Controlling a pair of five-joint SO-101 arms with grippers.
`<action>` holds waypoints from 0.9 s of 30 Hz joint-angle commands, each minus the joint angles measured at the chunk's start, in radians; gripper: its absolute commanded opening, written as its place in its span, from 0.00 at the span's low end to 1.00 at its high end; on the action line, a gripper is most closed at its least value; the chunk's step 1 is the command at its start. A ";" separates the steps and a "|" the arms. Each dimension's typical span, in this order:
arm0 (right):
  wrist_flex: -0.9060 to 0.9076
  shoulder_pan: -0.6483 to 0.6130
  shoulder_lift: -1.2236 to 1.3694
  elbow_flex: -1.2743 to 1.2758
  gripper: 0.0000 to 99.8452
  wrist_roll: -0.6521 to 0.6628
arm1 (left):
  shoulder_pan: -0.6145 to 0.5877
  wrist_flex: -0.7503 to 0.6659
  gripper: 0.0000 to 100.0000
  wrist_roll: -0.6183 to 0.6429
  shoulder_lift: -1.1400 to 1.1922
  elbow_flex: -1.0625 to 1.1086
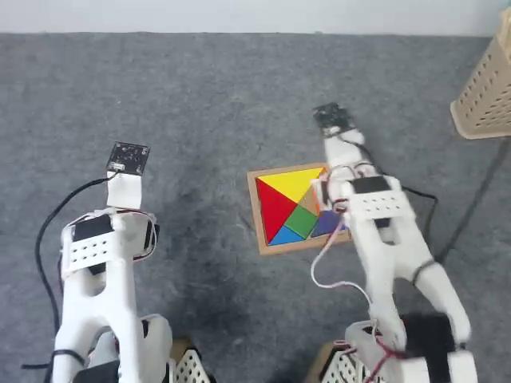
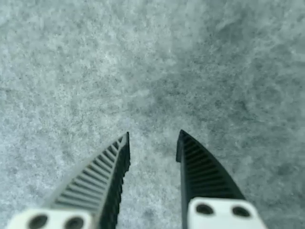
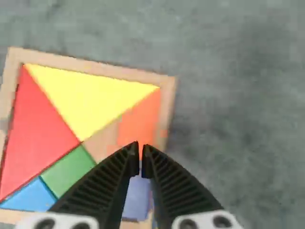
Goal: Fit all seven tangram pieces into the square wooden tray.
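Honestly, you look close to the end: the square wooden tray (image 1: 255, 211) lies at about 3 o'clock from your left arm, partly under the right arm's wrist, and it looks nearly full. In it the large yellow triangle (image 3: 90, 98) sits at 12 o'clock, the large red triangle (image 3: 35, 124) at 9, the green square (image 3: 69, 169) at 6, the small blue triangle (image 3: 28, 198) at 7, the orange parallelogram (image 3: 140, 121) at 3 and the violet piece (image 3: 137, 198) at 5. A tan triangular patch (image 3: 102, 143) in the middle could be a wood-coloured piece or bare tray floor; I cannot tell which. Your right gripper (image 3: 139, 149) hangs over that patch and the violet piece, fingers pressed together on nothing. Your left gripper (image 2: 152, 138) is over bare felt, well apart from the tray. The danger, as I judge it, is that pressing down with those closed tips could catch an edge of the violet or orange piece and tip it out of its seat, or shove the unbraced tray askew. If the patch is a gap, check it before calling the job done. The surface is grey felt (image 1: 207, 104). A beige perforated basket (image 1: 487, 80) stands at 2 o'clock, near the white wall (image 1: 239, 14).
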 commanded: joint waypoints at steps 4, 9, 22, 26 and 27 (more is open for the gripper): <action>0.015 0.047 -0.087 0.091 0.01 0.072 | 0.005 -0.018 0.15 0.008 0.000 -0.004; -0.007 0.047 -0.039 0.107 0.01 0.094 | 0.005 -0.018 0.15 0.008 0.000 -0.002; -0.033 0.031 0.025 0.109 0.01 0.095 | 0.006 -0.051 0.15 0.008 0.000 0.022; -0.033 -0.008 0.025 0.127 0.01 0.095 | 0.008 -0.051 0.15 0.008 0.000 0.022; -0.035 -0.018 0.025 0.133 0.01 0.095 | 0.009 -0.051 0.15 0.008 0.000 0.024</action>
